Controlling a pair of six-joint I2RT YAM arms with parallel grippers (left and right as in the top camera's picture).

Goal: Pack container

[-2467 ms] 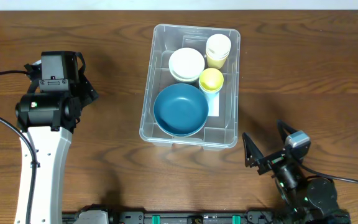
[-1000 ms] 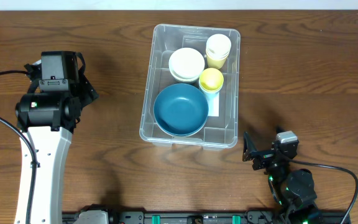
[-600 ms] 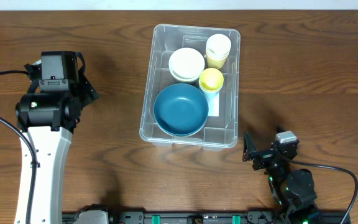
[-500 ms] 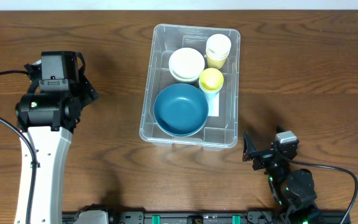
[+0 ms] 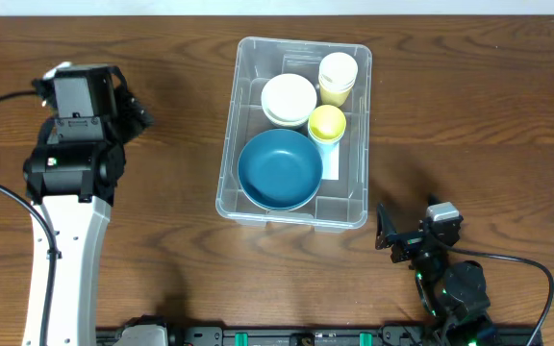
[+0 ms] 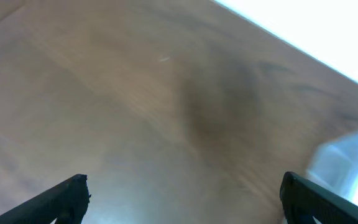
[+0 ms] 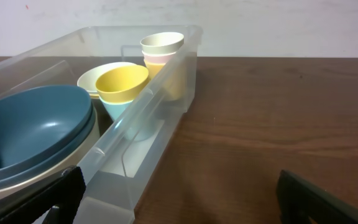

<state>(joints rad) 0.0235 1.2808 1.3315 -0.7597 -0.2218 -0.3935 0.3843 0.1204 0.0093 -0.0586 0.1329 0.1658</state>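
Dishes fill the container [image 5: 231,125], a clear plastic bin that sits on the wooden surface [image 5: 479,125] between the two arms, a little right of middle in the overhead view. A large blue bowl [image 5: 279,170] takes up its near end. Behind that lies a stack of white bowls [image 5: 289,98]. Along the right wall stands a yellow cup [image 5: 327,122] nested in a light blue cup [image 7: 118,107]. At the far right corner a cream cup [image 5: 338,70] tops another small stack. A white label [image 5: 332,165] shows on the bin floor beside the blue bowl.

The left hand [image 6: 185,198] hovers over bare wood well to the left of the container. Its two fingers are spread wide with nothing between them, and a blurred pale shape sits at the right edge of its wrist view.

The right hand [image 7: 185,193] is low over the surface near the container's near right corner, apart from it. Its fingers also stand wide apart and empty, and its camera looks along the bin's long right wall.
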